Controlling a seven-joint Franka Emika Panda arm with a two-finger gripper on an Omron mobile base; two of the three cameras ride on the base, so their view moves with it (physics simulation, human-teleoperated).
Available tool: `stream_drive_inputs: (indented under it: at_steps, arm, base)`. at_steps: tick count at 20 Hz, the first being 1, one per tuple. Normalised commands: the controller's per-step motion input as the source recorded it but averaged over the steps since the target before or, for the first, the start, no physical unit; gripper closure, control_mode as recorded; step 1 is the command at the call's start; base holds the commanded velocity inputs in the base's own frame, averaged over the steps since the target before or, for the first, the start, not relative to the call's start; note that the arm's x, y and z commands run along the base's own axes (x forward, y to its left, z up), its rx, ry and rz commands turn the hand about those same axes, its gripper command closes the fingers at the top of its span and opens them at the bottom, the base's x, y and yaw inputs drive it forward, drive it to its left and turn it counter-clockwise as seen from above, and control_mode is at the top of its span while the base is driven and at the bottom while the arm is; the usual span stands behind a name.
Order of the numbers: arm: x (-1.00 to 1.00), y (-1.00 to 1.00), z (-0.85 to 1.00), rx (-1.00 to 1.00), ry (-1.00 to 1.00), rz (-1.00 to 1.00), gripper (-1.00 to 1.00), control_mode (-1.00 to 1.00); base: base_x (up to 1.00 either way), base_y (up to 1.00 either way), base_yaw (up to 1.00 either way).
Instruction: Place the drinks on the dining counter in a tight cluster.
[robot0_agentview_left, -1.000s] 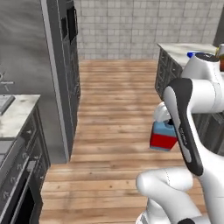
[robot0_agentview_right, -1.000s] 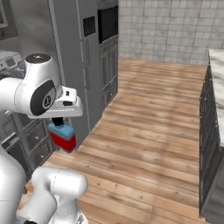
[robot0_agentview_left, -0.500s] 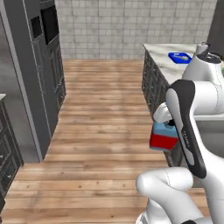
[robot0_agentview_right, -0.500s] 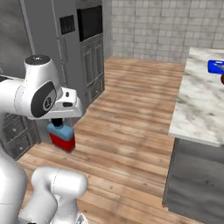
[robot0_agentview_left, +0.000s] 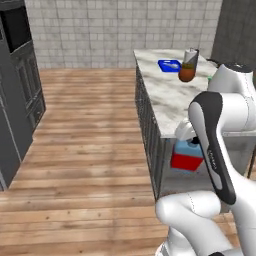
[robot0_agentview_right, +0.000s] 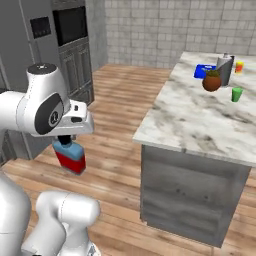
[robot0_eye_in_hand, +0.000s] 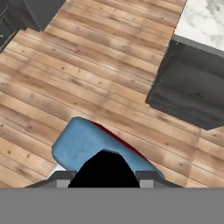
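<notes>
Room: rendered kitchen, plank wood floor (robot0_agentview_left: 85, 130), grey tiled back wall, tall dark oven cabinet (robot0_agentview_right: 70, 55) at the far side.
Dining counter (robot0_agentview_right: 200, 120): marble top on plain grey base; near end bare, far end carrying a blue dish (robot0_agentview_right: 202, 71), a brown pot (robot0_agentview_right: 212, 81), a small green cup (robot0_agentview_right: 236, 94) and other small items too blurred to name.
Gripper (robot0_agentview_right: 65, 144): closed on the black cap of the blue flask, fingers visible on either side of it in hand view.
Blue flask (robot0_agentview_right: 70, 156): hanging upright under the hand, red label facing out, over floor, well clear of any surface; long axis vertical, in line with the gripper.
Key relation: in right base view, counter top at roughly 2 o'clock from the flask, higher than the flask's base; in hand view, counter corner at about 1 o'clock.
Other two drinks: not identified with confidence among the far-end items.
Judgement: carry stage; flask needs lifting above the marble edge before crossing over it.
Risk: flask base striking the counter's overhang if brought in low.
</notes>
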Motion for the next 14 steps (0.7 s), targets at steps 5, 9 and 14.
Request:
stream_drive_inputs:
  at_steps: [5, 9, 14]
  arm:
    - [0.0, 0.0, 0.0, 0.0, 0.0, 0.0, 1.0, 1.0]
    - [0.0, 0.0, 0.0, 0.0, 0.0, 0.0, 1.0, 1.0]
    - [0.0, 0.0, 0.0, 0.0, 0.0, 0.0, 1.0, 1.0]
  base:
    - [0.43, -1.0, -0.08]
    - [0.58, -0.9, 0.0]
    - [0.8, -0.87, 0.01]
